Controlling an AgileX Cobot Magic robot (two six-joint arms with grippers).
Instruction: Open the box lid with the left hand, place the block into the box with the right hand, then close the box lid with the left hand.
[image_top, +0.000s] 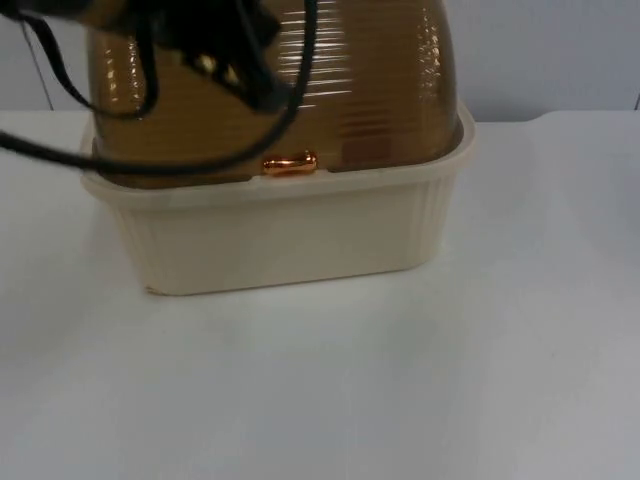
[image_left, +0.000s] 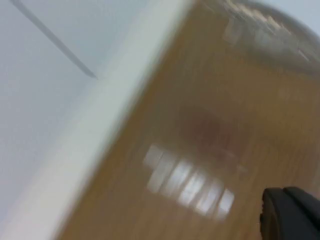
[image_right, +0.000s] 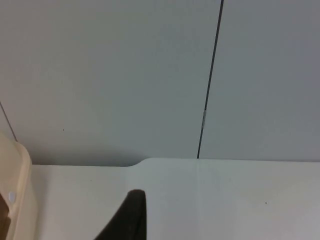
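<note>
No readable text, labels, brands or numbers anywhere; box (image_top: 290, 240) and lid (image_top: 370, 90) are unmarked.

One cream box (image_top: 290, 240) (with one amber lid (image_top: 370, 90)) on one white table (image_top: 400, 400).

White table, grey wall behind

The white table top (image_top: 400, 390) spreads wide and bare-looking in front, running back to the grey partition wall (image_top: 540, 50). From the right wrist view, that wall (image_right: 110, 75) shows a thin dark vertical seam (image_right: 210, 80), which comes down to meet the table's far edge (image_right: 225, 161).
</note>
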